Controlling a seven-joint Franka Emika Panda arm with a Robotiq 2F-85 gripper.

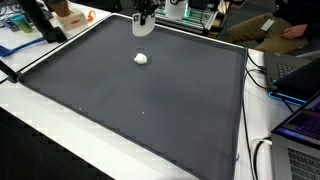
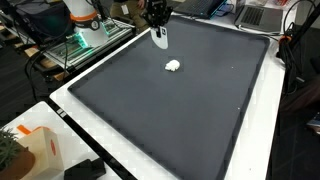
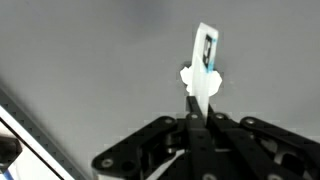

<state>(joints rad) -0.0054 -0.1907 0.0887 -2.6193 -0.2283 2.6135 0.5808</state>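
My gripper (image 3: 197, 105) hangs over the far part of a dark grey mat (image 1: 150, 110), shut on a thin white piece (image 3: 205, 60) with a teal and black mark near its top. The gripper (image 1: 144, 14) holds the white piece (image 1: 143, 28) above the mat; the gripper (image 2: 156, 16) and the piece (image 2: 160, 38) also show in an exterior view. A small white crumpled lump (image 1: 141, 58) lies on the mat a short way in front of the gripper, apart from it. The lump (image 2: 173, 66) shows in both exterior views, and the held piece partly hides the lump (image 3: 185, 74) in the wrist view.
The mat (image 2: 180, 110) covers most of a white table (image 1: 60, 135). Laptops (image 1: 300, 75) and cables lie along one side, where a person (image 1: 295, 30) sits. An orange and white box (image 1: 70, 14) stands at a far corner, the robot base (image 2: 85, 25) beside the mat.
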